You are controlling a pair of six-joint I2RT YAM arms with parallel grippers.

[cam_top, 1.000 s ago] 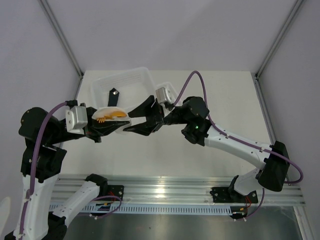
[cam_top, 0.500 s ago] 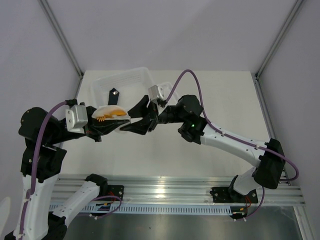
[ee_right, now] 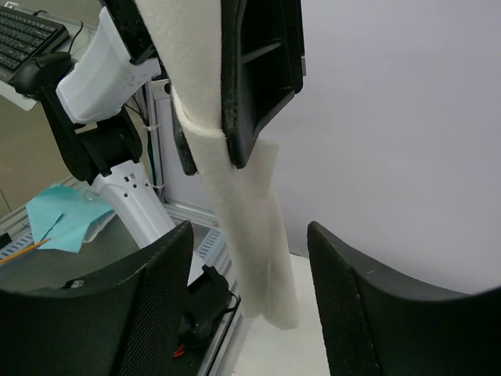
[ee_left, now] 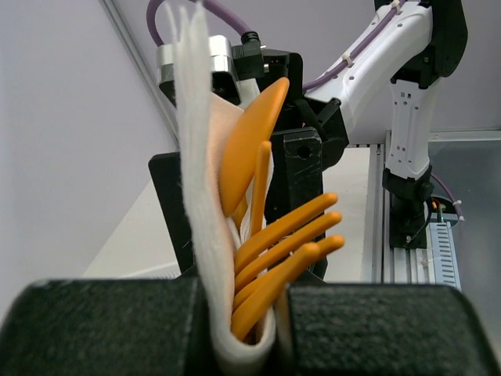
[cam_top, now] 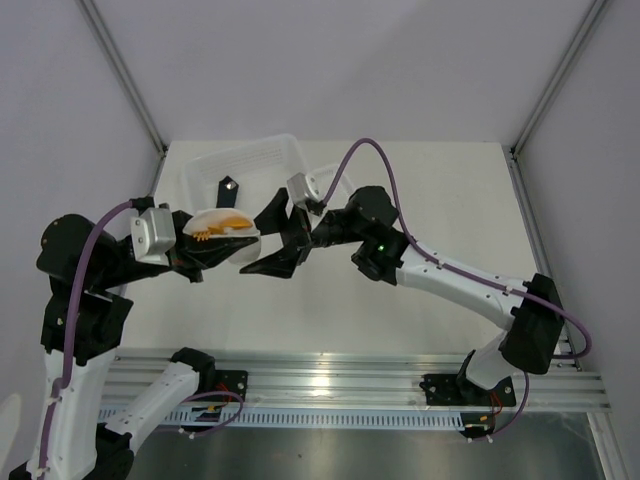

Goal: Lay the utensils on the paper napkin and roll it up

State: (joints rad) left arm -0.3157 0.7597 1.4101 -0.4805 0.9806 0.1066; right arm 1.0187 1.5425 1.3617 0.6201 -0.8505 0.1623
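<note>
Operator: Since the earlier frame, my right end effector (cam_top: pixel 268 240) has travelled left toward the bundle and its jaws have spread wider. The left arm has not shifted.

Colleague: Where are the task's things?

Operator: Held up off the counter (cam_top: pixel 430 200). The left end effector (ee_left: pixel 239 329), pressed nearly together, pinches the paper napkin (ee_left: pixel 200 196), which is folded around the orange utensils (ee_left: pixel 274 243). A spoon bowl (ee_left: pixel 249 145) and a fork's tines project from the fold.

Colleague: And the relation that governs the next move?

Operator: The bundle lies directly ahead of the right end effector, just beside its fingertips. Its long axis runs from the left grip toward the right one. In the right wrist view, the napkin's free end hangs in line with the gap between the spread fingers (ee_right: pixel 149 313). Whether it is already inside that gap I cannot tell. The right arm is the free one and is close, so I judge it should close on that loose end to carry on the roll.
</note>
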